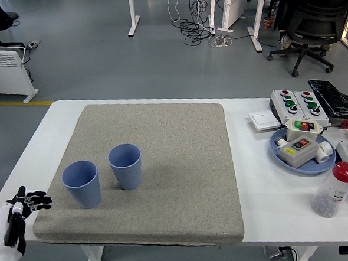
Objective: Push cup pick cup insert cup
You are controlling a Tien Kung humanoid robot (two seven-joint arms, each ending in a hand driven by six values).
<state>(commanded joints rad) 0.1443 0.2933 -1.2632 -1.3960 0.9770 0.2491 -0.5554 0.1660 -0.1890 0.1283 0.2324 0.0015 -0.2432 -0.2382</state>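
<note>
Two blue ribbed cups stand upright on a grey mat [164, 166]. One cup [81, 183] is near the mat's left front edge; the other cup [126, 166] stands just to its right and slightly farther back, a small gap between them. My left hand [25, 204] sits at the table's left front corner, left of the mat and well short of the nearer cup, with its fingers spread and nothing in them. My right hand is out of view.
On the right of the table lie a blue plate [302, 152] with plastic bottles and containers, a button box [296, 104], a white wall switch [263, 120] and a red-capped clear bottle [334, 189]. Office chairs and desks stand beyond the table.
</note>
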